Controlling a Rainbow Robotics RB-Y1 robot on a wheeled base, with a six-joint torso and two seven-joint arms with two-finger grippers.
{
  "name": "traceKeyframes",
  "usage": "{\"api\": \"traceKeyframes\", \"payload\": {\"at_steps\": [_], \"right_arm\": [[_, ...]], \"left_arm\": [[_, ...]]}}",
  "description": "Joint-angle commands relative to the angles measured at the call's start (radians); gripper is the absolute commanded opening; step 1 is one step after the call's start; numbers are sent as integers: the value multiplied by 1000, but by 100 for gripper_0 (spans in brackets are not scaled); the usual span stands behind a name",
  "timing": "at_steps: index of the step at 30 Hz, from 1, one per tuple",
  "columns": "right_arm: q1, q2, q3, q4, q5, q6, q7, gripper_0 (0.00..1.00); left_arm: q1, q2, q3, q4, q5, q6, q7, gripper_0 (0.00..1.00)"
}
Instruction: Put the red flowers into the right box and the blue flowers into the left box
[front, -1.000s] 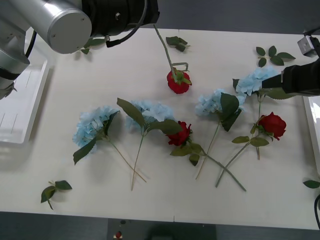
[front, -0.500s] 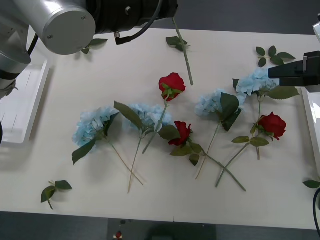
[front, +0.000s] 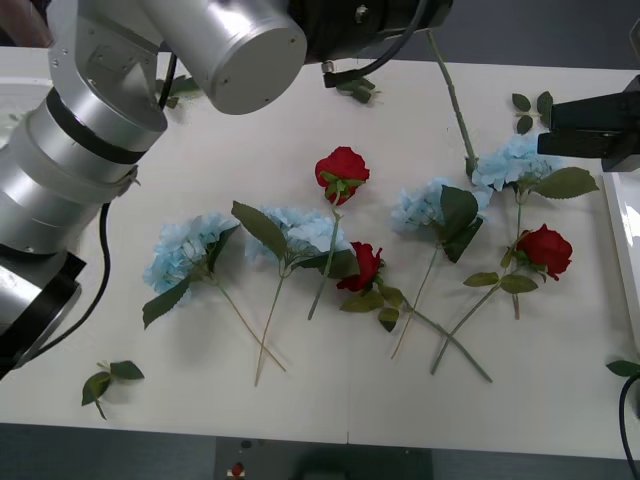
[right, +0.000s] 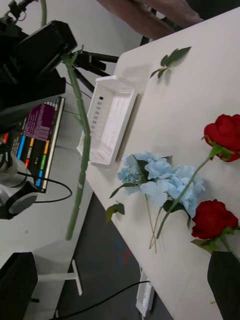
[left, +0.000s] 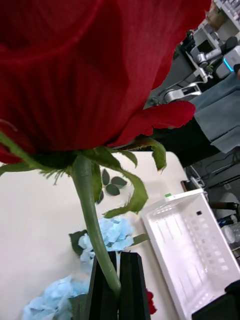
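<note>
My left gripper (front: 422, 22) reaches across the table's far edge, shut on the stem of a red rose (left: 90, 65); its black fingers (left: 117, 285) pinch the stem well below the bloom. The bare stem (front: 455, 110) hangs down over the table. Three more red roses (front: 343, 170) (front: 362, 265) (front: 545, 250) lie among several blue hydrangeas (front: 190, 245) (front: 300, 225) (front: 425, 205) (front: 515, 160). The right box (left: 195, 245) (front: 625, 250) sits at the table's right edge, the left box (right: 107, 120) at the far left. My right gripper (front: 560, 130) hovers open near the rightmost hydrangea.
Loose green leaf sprigs lie at the back right (front: 545, 108), the front left (front: 105, 380), the front right edge (front: 625, 368) and the back middle (front: 355, 85). The left arm's silver links (front: 150, 90) cover the table's left back corner.
My left arm has swung to the right, carrying the held stem. The rose that dangled under it a second ago now lies on the table, its stem across a hydrangea.
</note>
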Motion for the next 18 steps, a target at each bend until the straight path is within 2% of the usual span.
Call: {"api": "traceKeyframes", "payload": {"at_steps": [1,16,17,18], "right_arm": [[-49,25,3,-33,-18,-9,-64,100],[-129,88,69,-33,-13,-65,-170,100],[-131,89,76,-33,-13,-71,-171,93],[-131,89,79,-32,-13,-76,-174,71]], "left_arm": [[-47,-68,13,-6,-86,-5,110,0],[-55,-191,-27,0,-164,-14,181,0],[-55,-191,-33,0,-167,-17,185,0],[-55,-191,-36,0,-169,-19,190,0]]}}
